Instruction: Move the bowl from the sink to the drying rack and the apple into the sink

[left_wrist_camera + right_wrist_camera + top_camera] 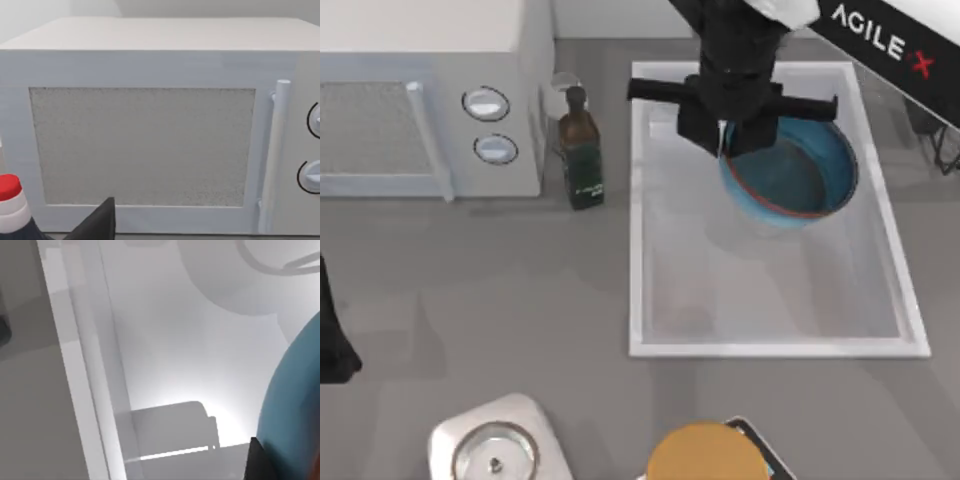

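While right hand hovers over bowl, grip unclear; sink; grey table

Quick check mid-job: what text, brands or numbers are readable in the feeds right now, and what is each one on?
"AGILE X", white letters with a red X, on the right arm reaching over the sink above the bowl.
The dark bottle carries a label, too small to read.
The microwave dials bear no legible markings.
Nothing else is readable.
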Robot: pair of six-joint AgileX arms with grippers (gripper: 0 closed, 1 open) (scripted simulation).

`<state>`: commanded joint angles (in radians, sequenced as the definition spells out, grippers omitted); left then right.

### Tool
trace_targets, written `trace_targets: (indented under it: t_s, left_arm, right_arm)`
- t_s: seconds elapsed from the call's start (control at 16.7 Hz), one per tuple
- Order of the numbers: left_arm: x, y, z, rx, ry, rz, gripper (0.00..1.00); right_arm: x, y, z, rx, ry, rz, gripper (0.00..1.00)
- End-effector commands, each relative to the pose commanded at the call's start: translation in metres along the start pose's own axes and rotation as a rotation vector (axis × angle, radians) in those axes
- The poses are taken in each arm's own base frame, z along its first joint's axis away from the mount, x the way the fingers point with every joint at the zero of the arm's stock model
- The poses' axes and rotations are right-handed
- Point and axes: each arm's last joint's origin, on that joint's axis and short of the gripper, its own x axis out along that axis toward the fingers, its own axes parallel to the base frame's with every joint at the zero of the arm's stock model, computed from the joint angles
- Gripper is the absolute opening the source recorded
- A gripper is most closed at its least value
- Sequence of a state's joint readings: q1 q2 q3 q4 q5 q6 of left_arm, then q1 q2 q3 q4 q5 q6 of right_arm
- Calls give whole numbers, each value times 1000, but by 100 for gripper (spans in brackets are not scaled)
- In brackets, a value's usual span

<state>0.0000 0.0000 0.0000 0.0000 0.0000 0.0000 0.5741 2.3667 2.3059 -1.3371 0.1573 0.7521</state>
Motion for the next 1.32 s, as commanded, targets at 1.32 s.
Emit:
trace_targets:
  t_s: [1.32]
  left_arm:
    - [0,0,0,0,0,0,100]
  right_arm:
    - [-160,-33,-183,-150,30,25,0]
